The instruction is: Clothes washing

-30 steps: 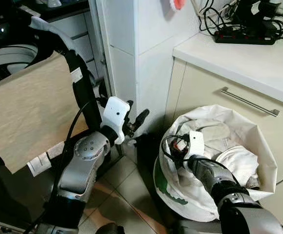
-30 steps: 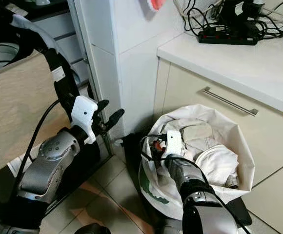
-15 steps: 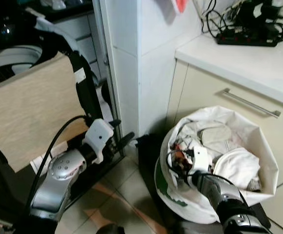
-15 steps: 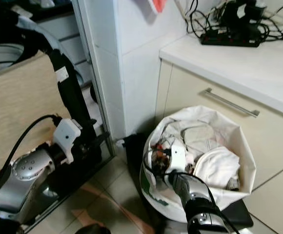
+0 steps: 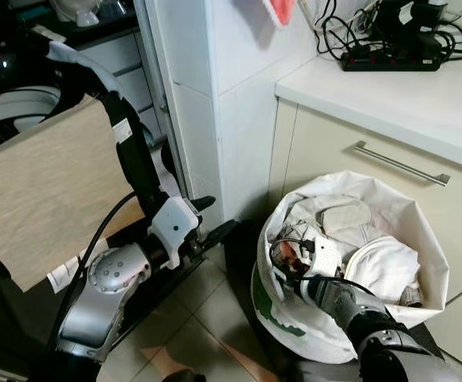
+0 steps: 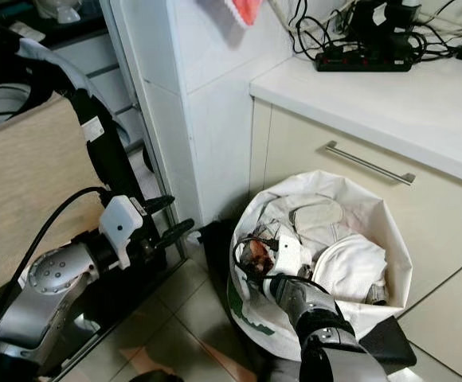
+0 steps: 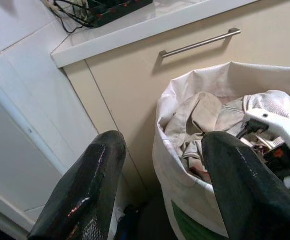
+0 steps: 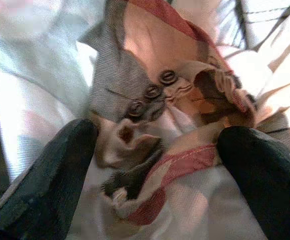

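The robot's right hand [image 8: 150,165], fingers spread wide, reaches into a white laundry bag [image 5: 422,231] on a black platform, its tips astride a red-trimmed buttoned garment [image 8: 155,90] among the heaped clothes [image 5: 374,255]. The left hand [image 5: 211,219], fingers parted and empty, hovers over open floor beside the bag. Behind, a cream cabinet [image 5: 334,159] carries a white table [image 5: 406,91] with a power strip [image 5: 390,60]

Crumpled pale clothes [image 5: 350,227] fill the upright white laundry bag [image 5: 426,239].
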You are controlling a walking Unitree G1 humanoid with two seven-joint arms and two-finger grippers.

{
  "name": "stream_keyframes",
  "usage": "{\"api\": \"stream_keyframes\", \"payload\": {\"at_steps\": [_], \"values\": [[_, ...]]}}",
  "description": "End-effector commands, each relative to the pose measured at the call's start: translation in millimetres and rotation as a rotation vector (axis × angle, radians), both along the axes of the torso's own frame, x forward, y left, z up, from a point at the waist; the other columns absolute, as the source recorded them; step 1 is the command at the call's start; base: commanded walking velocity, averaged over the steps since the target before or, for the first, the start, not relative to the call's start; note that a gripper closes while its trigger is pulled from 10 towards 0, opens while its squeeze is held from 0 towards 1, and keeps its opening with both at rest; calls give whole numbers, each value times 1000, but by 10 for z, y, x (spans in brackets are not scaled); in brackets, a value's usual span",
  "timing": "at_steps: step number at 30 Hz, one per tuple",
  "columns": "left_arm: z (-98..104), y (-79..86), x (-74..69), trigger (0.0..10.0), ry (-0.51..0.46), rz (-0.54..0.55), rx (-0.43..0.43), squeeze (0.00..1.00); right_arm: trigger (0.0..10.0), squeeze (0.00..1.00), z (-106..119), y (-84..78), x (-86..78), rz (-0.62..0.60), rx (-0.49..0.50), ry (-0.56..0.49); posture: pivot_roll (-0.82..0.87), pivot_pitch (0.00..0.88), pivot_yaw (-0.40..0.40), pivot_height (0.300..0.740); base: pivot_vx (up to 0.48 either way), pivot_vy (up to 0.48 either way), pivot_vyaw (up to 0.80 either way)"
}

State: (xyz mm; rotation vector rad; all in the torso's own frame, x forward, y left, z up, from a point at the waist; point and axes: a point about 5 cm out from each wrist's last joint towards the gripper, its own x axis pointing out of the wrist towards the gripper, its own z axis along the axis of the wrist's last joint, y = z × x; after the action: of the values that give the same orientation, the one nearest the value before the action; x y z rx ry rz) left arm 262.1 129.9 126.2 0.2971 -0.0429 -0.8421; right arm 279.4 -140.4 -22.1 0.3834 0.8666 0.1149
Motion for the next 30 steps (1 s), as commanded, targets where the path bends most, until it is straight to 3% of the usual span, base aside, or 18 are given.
{"api": "stream_keyframes", "payload": {"at_steps": [1,7,8,9,24,28,30], "values": [[75,-24,30,10000,-12,-2,-6,0,10000,0,-14,6,3,49,-96,10,-20,0,86,724,0,0,0],[114,-32,58,10000,19,39,-56,0,10000,0,-34,-18,4,106,-245,34,-3,0,80,724,0,0,0],[118,-33,57,10000,21,41,-59,0,2275,0,-33,-19,7,113,-257,31,0,0,79,724,0,0,0],[122,-35,56,10000,21,43,-59,0,0,0,-32,-16,10,121,-264,29,4,0,75,724,0,0,0],[148,-76,66,10000,19,63,-52,0,0,0,-22,21,29,77,-235,4,-4,12,72,724,0,0,0],[138,-128,75,10000,20,56,-51,0,0,0,79,72,143,78,-244,-59,-8,9,67,724,0,0,0],[150,-136,87,10000,14,60,-55,0,0,0,252,104,317,104,-294,-161,-6,7,58,724,0,0,0]]}}
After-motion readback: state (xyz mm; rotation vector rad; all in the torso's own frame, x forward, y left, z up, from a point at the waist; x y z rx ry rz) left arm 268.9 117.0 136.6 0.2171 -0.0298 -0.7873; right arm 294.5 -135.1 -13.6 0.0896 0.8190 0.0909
